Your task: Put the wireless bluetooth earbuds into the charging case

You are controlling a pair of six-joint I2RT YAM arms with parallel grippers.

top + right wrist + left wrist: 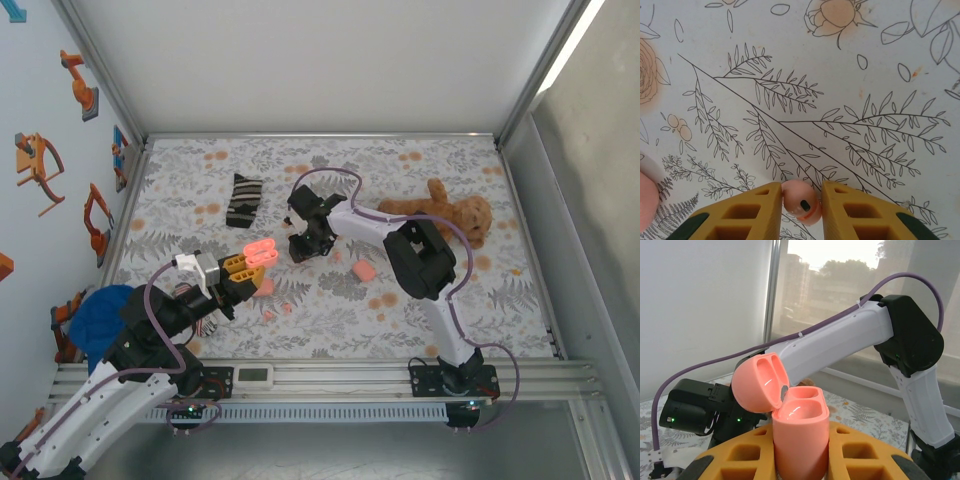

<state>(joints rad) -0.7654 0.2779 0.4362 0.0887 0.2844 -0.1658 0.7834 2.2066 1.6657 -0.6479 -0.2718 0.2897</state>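
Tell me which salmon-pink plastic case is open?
The salmon-pink case clamped in the left gripper, lid flipped back; the loose case on the floral cloth looks shut.

The left wrist view's bottom edge cuts off the charging case (800, 440).

Open pink case (258, 252) up in L jaws, 2nd case (363, 271) on cloth (330, 160), teddy (445, 215) R

Salmon-pink earbud (801, 201) and case (800, 440); grey-leaved, orange-flowered white cloth (380, 160); brown teddy (440, 212); black-and-white striped sock (243, 202).
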